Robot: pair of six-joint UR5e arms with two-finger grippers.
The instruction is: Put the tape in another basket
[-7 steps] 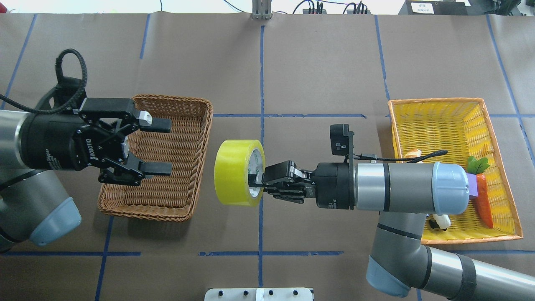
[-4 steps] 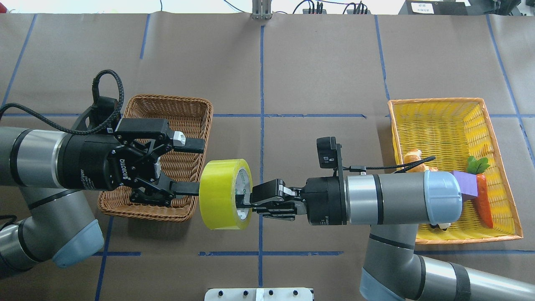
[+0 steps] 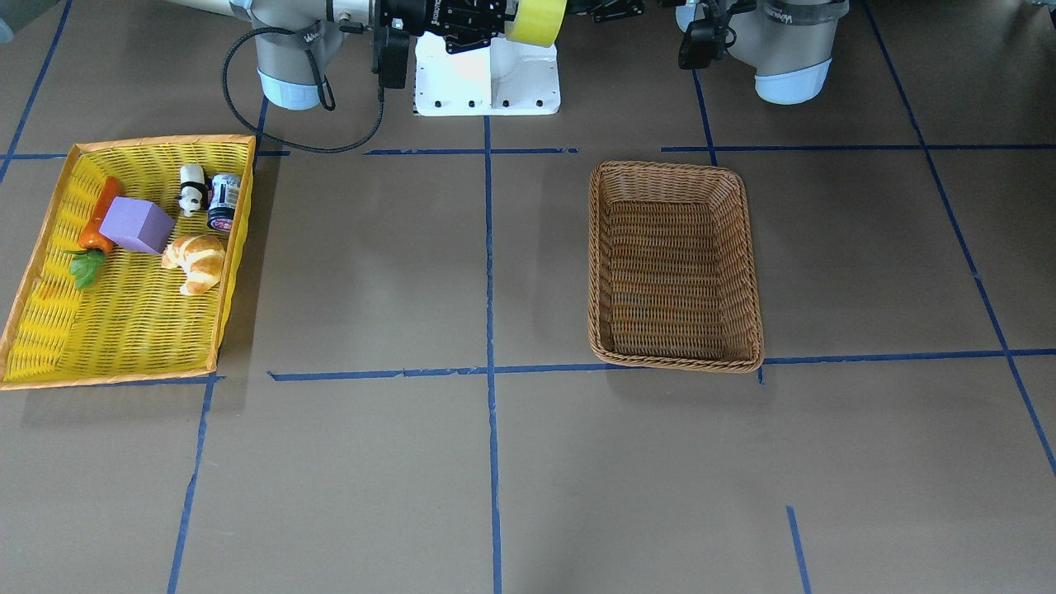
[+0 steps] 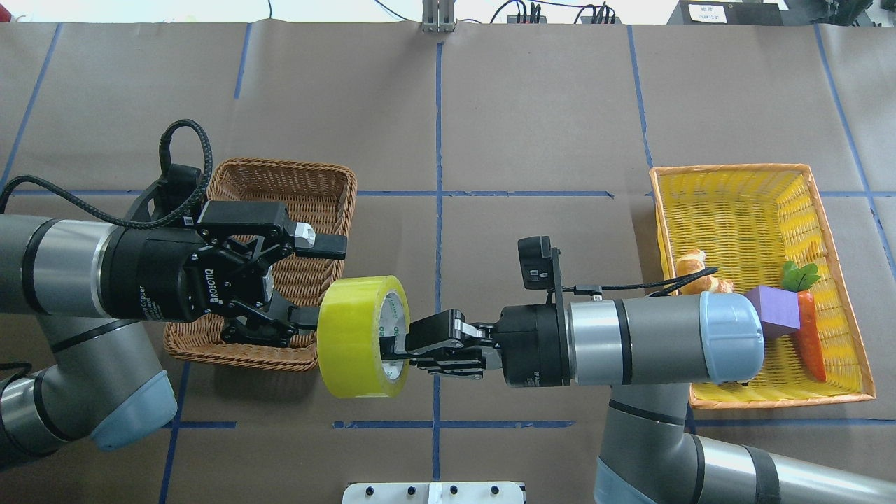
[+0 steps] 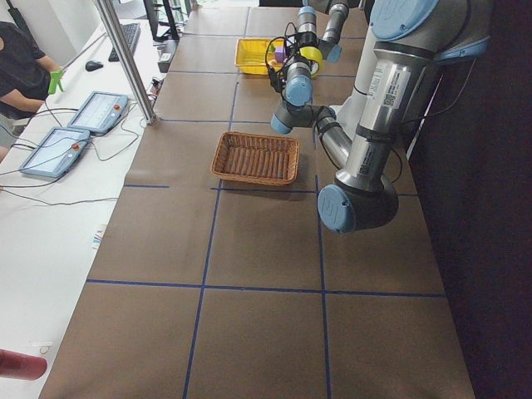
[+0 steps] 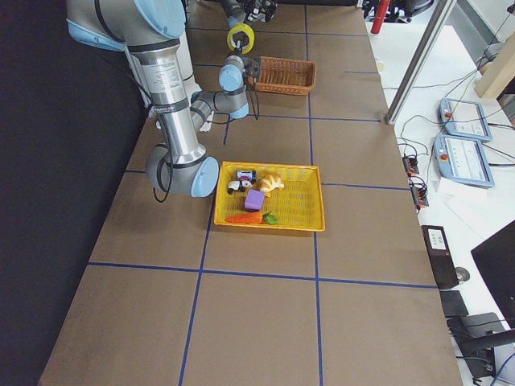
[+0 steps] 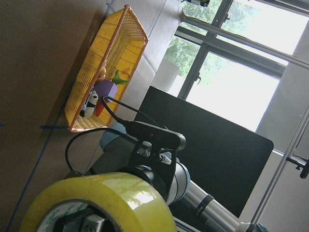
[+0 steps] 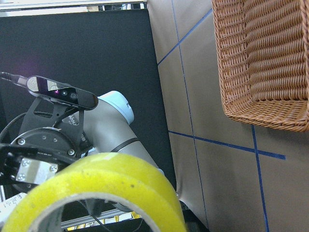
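A wide roll of translucent yellow packing tape (image 4: pixel 350 336) with a white printed core hangs in the air above the brown paper-covered table (image 4: pixel 532 105), standing on edge, directly between the two grippers. The right gripper (image 4: pixel 397 347) comes in from the roll's right side and is clamped on it, with its fingertips reaching into the core opening and pinching the roll's wall. The left gripper (image 4: pixel 327 278) faces the roll's other side with its jaws spread wide: the upper finger passes just above the roll, and the lower finger meets the roll's flat face, though whether it touches cannot be told. There is one tape roll and there are two baskets. The rectangular brown woven wicker basket (image 4: pixel 294 169) lies under the left gripper, just beside the roll, and holds nothing. The bright yellow tray basket with an orange rim (image 4: pixel 735 210) lies well apart, at the right arm's side, and holds one orange carrot (image 3: pixel 103 210), one purple block (image 3: pixel 136 224), one croissant (image 3: pixel 196 260), one small panda figure (image 3: pixel 191 188) and one small can (image 3: pixel 223 200).
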